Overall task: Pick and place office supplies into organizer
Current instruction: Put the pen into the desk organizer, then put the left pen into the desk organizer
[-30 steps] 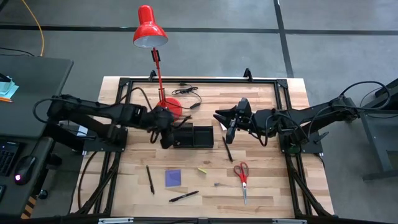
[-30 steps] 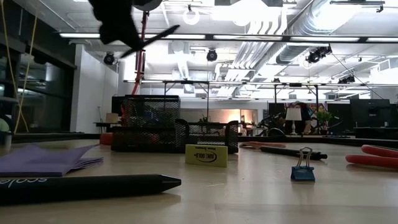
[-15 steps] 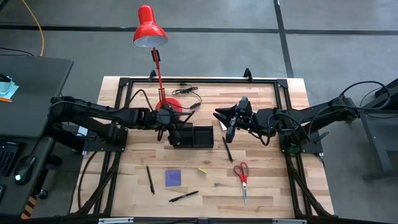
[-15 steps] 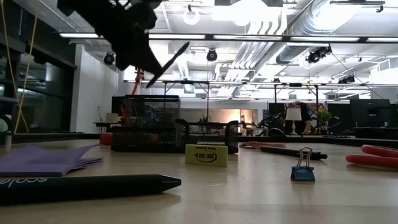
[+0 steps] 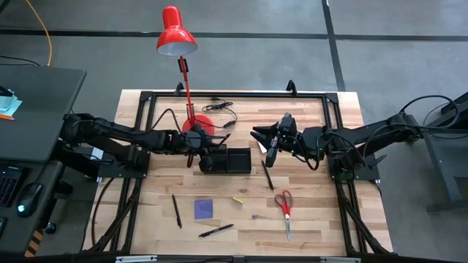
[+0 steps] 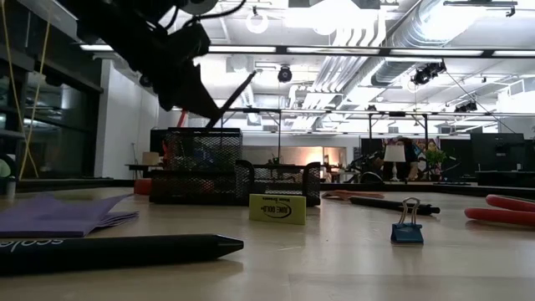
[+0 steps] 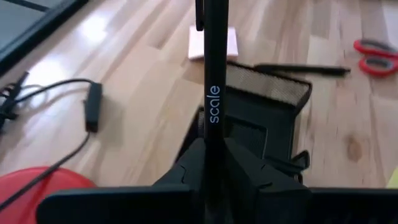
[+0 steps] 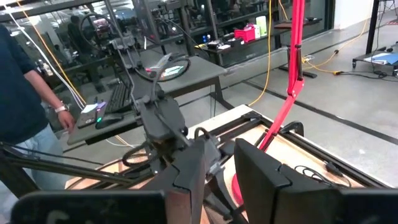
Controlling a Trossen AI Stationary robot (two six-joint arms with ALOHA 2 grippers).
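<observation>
Black, slim pen [image 7: 214,74] with white lettering pinched between the two dark fingers of the left hand [image 7: 214,163], barrel sticking straight out ahead of the fingers. Held over the taller end of the black mesh desk organizer [image 5: 225,160], tip slanting down toward its rim in the low view [image 6: 227,102]. Long axis of the pen aimed along the arm's reach and tilted, so lining it up with the open compartment below and letting go looks like the step in hand; grip perhaps starting to ease, though that cannot be seen for sure.

Right hand [image 5: 271,150] parked just beside the organizer's other end, fingers slightly apart with nothing between them [image 8: 217,163], clearly the waiting arm.

Farther out on the wooden surface [image 5: 322,219]: another dark pen [image 5: 267,175] lying just beyond the organizer near the right hand, red-handled scissors [image 5: 284,208] below it, small purple square note pad [image 5: 204,209], two more dark pens [image 5: 176,210] [image 5: 216,231] toward the near edge. Red desk lamp [image 5: 183,80] standing behind the organizer, base close to the left hand
</observation>
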